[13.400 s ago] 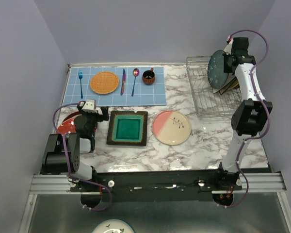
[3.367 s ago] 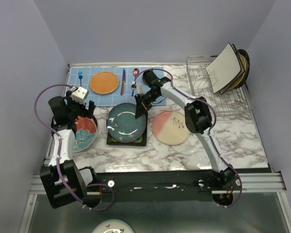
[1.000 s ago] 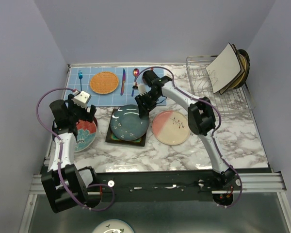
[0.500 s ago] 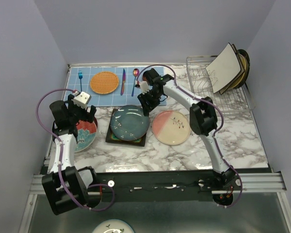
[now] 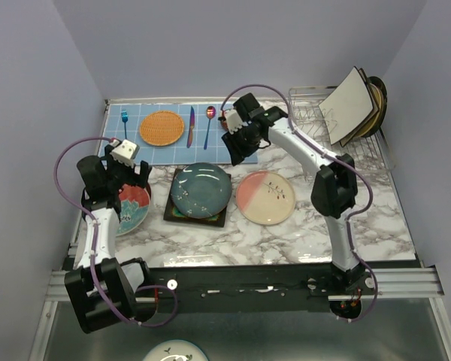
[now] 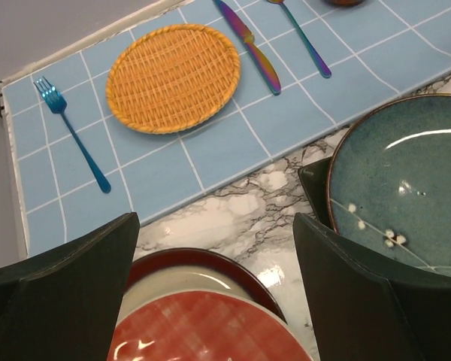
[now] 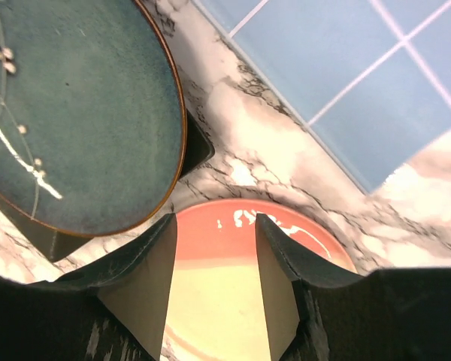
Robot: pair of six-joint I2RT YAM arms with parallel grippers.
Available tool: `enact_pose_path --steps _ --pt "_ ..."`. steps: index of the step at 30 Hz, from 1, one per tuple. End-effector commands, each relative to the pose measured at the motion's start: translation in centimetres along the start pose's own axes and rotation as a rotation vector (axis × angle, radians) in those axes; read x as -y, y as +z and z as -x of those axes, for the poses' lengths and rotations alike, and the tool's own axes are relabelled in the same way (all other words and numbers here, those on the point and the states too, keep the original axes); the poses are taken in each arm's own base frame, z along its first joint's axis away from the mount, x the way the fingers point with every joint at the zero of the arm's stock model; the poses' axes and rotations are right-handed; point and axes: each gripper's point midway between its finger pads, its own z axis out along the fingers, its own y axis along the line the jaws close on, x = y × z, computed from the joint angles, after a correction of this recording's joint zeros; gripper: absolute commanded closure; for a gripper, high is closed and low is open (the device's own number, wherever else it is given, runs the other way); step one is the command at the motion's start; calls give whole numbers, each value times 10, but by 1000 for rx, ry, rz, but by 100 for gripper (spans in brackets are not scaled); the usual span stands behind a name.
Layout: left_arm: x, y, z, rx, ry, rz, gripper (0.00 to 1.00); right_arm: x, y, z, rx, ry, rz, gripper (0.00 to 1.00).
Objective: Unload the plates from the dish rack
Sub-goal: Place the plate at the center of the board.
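The dark grey-blue plate (image 5: 201, 188) lies flat on the square teal plate (image 5: 182, 215); it also shows in the right wrist view (image 7: 68, 113) and the left wrist view (image 6: 406, 188). My right gripper (image 5: 236, 147) (image 7: 214, 218) is open and empty, hovering just behind the pink-and-cream plate (image 5: 265, 197) (image 7: 218, 286). My left gripper (image 5: 131, 180) (image 6: 214, 219) is wide open and empty above the red-and-teal plate stack (image 5: 128, 208) (image 6: 203, 323). The dish rack (image 5: 319, 147) holds a cream square plate (image 5: 350, 94) and dark plates (image 5: 377, 94) leaning at its far right.
A blue placemat (image 5: 210, 147) at the back holds an orange woven mat (image 5: 162, 127), a fork (image 5: 125, 120), a knife (image 5: 190, 126) and a spoon (image 5: 209, 124). Walls close in at the left, back and right.
My right gripper has let go of the grey-blue plate and drawn back and to the right, away from it. The plate now rests on the square plate. My left arm has barely moved.
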Motion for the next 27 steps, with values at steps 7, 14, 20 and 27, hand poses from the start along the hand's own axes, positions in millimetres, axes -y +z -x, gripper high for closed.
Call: enact_pose_path --steps 7,14,20,27 --pt "18 32 25 39 -61 -25 7 94 -101 14 234 67 -437 49" --pt "32 52 34 50 -104 -44 4 199 -171 -4 307 194 -665 54" --pt "22 59 32 27 -124 -7 1 269 -220 -23 354 271 -861 54" --pt "19 63 33 29 -143 6 1 306 -258 -39 349 313 -1002 48"
